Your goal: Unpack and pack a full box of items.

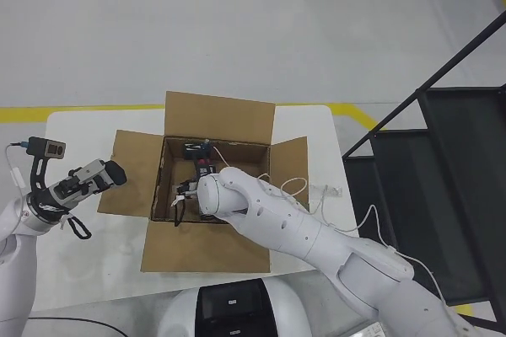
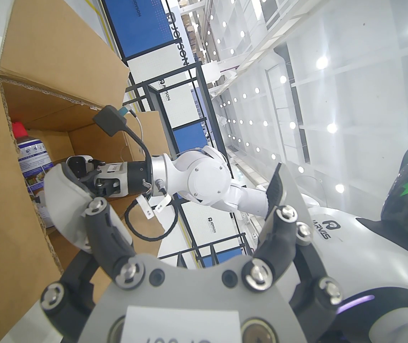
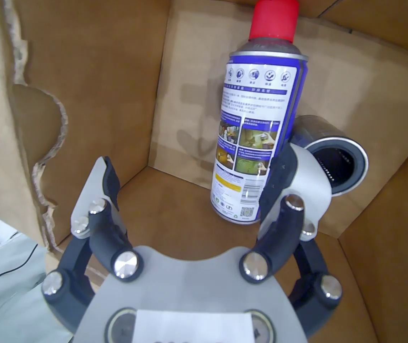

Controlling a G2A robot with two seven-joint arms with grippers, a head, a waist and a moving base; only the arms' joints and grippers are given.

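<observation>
Spray can [image 3: 261, 126]: lay on its side on the floor of the cardboard box [image 3: 82, 73], near a far corner, probably so that its round side faced the fingers. Smooth metal cylinder with a domed shoulder and a glossy blue printed label.
Red cap [image 3: 274, 17]: sat on the end of the can. Round, matte plastic, with a small notch in the rim.
Steel sleeve [image 3: 336, 158]: stood on end just beside the can, open end toward the wrist camera. Polished outside, dark ribbed bore. Could not tell whether it touched the can, as a finger hid the spot.
Box: sat open on the white worktop [image 1: 84, 135], flaps folded outward, presumably to keep the mouth free for reaching in. Brown, matte corrugated board, ragged along one torn wall edge.
Right gripper [image 3: 196, 162]: hung low inside the box, facing the can. Fingers [image 3: 105, 180] spread wide and held nothing, one just beside the can's base end and the other nearer the box wall. Judged to be lined up for a grasp on the can, not yet closed.
Left gripper [image 1: 108, 175]: hovered outside the box, beside a side flap and above the worktop. Fingers released and empty, likely parked clear of the opening.
Progress: two items in the box. Could not tell whether this was unpacking or packing.
</observation>
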